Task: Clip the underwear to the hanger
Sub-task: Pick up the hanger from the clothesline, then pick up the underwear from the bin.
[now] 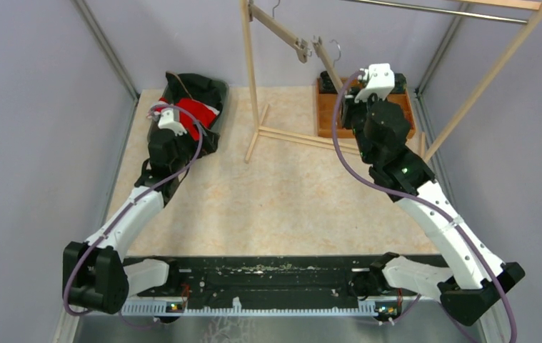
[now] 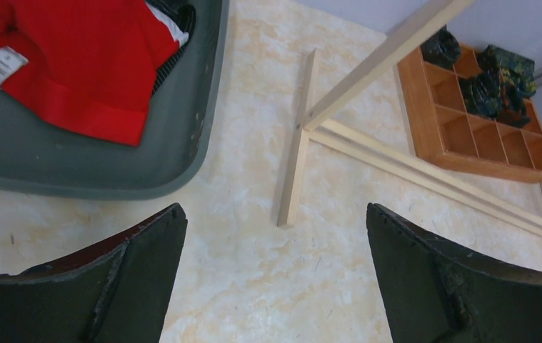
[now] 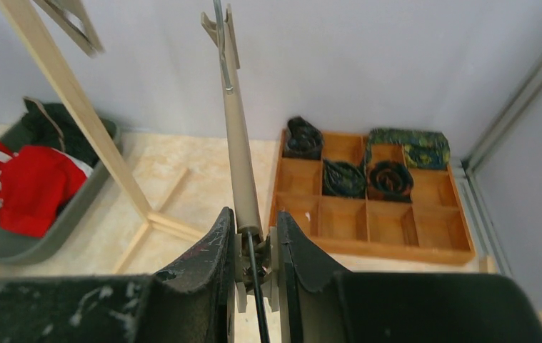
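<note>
At the far left of the worktop (image 1: 289,200) lies a dark bin (image 1: 211,89), and the red underwear (image 2: 75,64) is inside it, crumpled, with a white label showing on the cloth. The left claw (image 2: 275,214) hangs just beside the bin, over bare worktop, with its two fingers spread wide and nothing between them. It touches neither the bin nor the underwear.

More to the middle stands a wooden rack (image 1: 253,78), with its foot resting on the worktop. A second hanger (image 1: 282,32) hangs slanted near the top of the rack.

To the right of the rack post is the hanger (image 3: 236,136). The right claw (image 3: 253,243) is closed tight on its lower end, and the hanger rises from the fingers, a little tilted, with its wire hook at the top. I cannot tell if the hook touches the rack.

Behind the right claw, at the far right corner, sits a wooden tray (image 3: 389,221) with many compartments. Some dark rolled cloth pieces (image 3: 344,179) are in the back compartments. The underwear and the hanger are well apart, on opposite sides of the rack
</note>
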`<state>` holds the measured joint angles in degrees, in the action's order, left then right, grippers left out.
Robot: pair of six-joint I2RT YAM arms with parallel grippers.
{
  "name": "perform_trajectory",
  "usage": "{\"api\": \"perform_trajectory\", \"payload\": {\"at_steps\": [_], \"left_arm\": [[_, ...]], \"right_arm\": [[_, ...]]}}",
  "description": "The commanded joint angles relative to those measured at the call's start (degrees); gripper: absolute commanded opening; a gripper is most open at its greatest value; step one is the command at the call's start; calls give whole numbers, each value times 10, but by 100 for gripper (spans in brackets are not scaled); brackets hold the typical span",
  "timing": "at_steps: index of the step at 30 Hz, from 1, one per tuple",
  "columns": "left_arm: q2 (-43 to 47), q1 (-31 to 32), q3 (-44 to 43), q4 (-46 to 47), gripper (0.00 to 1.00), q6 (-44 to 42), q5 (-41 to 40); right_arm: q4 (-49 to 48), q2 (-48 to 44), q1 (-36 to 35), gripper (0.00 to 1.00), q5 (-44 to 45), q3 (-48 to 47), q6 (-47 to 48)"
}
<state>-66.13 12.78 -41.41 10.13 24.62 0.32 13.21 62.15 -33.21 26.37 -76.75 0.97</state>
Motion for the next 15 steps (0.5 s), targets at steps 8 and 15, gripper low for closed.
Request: {"api": "perform_trajectory", "payload": {"at_steps": [8, 15], "left_arm": [[-195, -24, -195, -75, 97, 0, -113], [-349, -61, -315, -110, 83, 8, -202]], "right_arm": [[-5, -100, 1, 0, 71, 152, -104], [-6, -149, 1, 0, 23, 223, -129]]}}
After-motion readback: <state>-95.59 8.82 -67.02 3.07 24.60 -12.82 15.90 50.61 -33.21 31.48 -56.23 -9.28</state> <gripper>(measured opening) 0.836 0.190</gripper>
